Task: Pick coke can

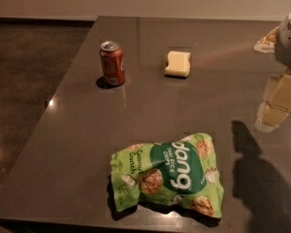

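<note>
The coke can (111, 63) is a small red can with a silver top and pull tab. It stands upright on the dark grey table (77, 130) at the back left. My gripper (276, 103) hangs at the right edge of the view, pale yellow-white, well above the table and far to the right of the can. It casts a shadow on the table's right front. It holds nothing that I can see.
A green chip bag (169, 176) lies flat at the table's front middle. A pale yellow sponge (178, 63) sits at the back, right of the can. The table's left edge runs diagonally, with dark floor (24, 81) beyond it.
</note>
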